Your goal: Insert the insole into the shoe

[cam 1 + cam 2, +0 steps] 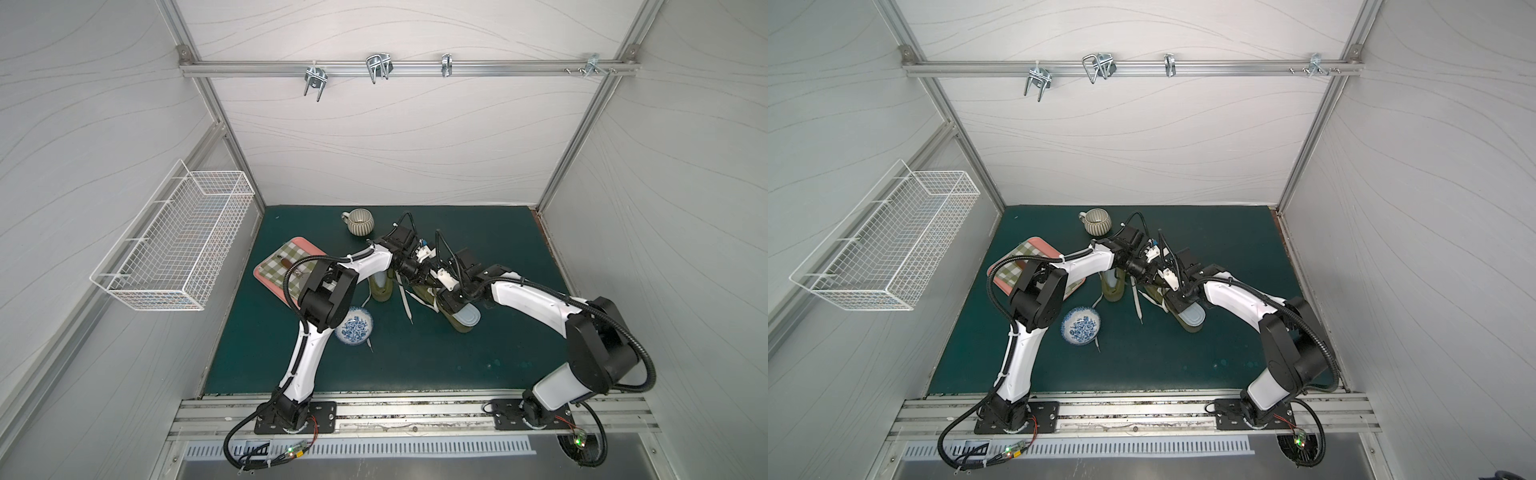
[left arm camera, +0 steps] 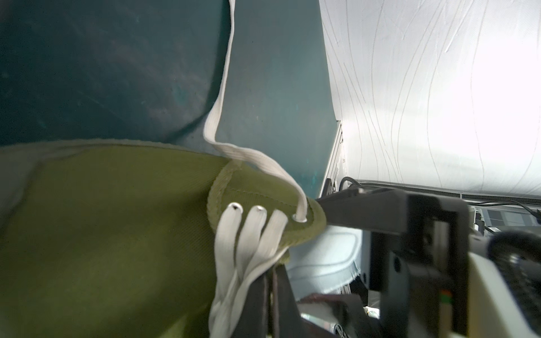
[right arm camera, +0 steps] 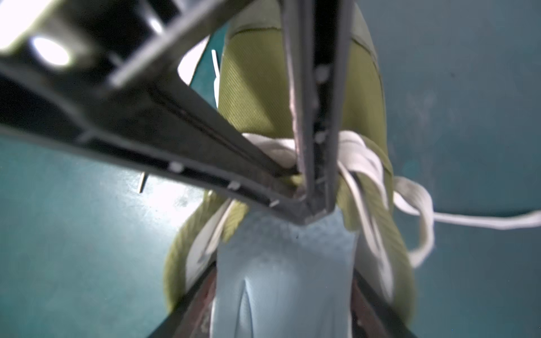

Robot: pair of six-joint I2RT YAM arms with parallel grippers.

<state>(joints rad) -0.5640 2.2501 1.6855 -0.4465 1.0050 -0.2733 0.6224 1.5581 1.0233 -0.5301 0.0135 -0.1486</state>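
Observation:
An olive shoe (image 1: 462,326) stands right of the mat's middle, with white laces (image 2: 248,243) hanging loose. A pale blue insole (image 1: 468,316) lies in its opening, the heel end showing in both top views (image 1: 1192,318). My right gripper (image 3: 285,269) is open, its fingers (image 3: 190,304) astride the insole (image 3: 284,263). My left gripper (image 2: 272,295) is shut on olive fabric at the shoe's lace opening (image 2: 285,257). In the right wrist view its closed fingers (image 3: 314,117) reach down to the shoe's throat. The insole's front end is hidden inside the shoe.
A second olive shoe (image 1: 380,291) stands just left, under my left arm. A blue-patterned bowl (image 1: 353,326), a striped mug (image 1: 360,222) and a pink tray with a checked cloth (image 1: 286,266) sit nearby. A wire basket (image 1: 174,237) hangs on the left wall.

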